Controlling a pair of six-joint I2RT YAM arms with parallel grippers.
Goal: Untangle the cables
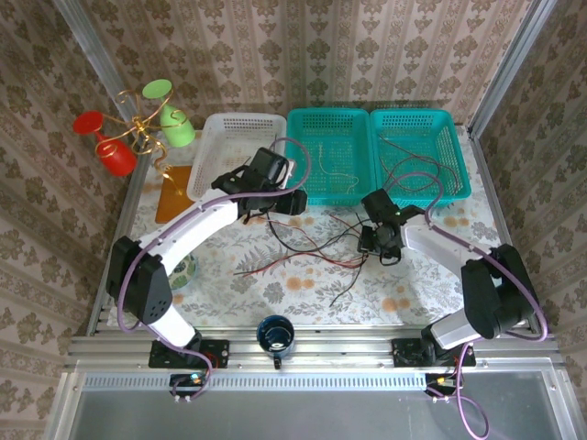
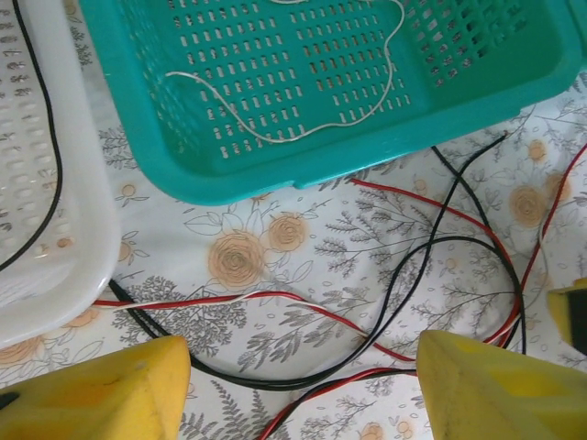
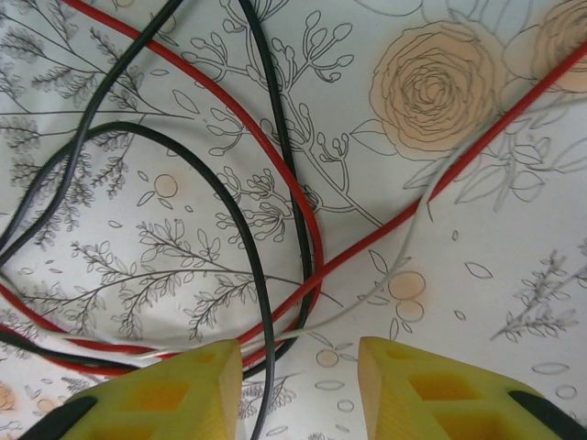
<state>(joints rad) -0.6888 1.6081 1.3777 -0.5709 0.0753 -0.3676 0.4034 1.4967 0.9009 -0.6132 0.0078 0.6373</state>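
Left pincer [image 2: 298, 367] and right pincer [image 3: 298, 367] both spread, empty; few cables [image 3: 307, 234] sit in teal baskets [image 1: 330, 198], most lie tangled on the table [image 1: 275, 284].

— What is escaping you right now?

— On my left gripper [image 2: 303, 390], the yellow fingers [image 2: 101, 390] are running off the bottom edge; I am seeing just their tips. The teal basket [image 2: 303, 170] and the white basket [image 2: 89, 229] are being cropped too, and the cables [image 2: 410, 275] are leaving the frame on the right.

— And the other side?

— Under my right gripper [image 3: 298, 385], red and black cables are passing beneath one finger; I am not making out whether it is touching them. From above, the cables lying in the baskets are looking too thin for me to be telling their colours.
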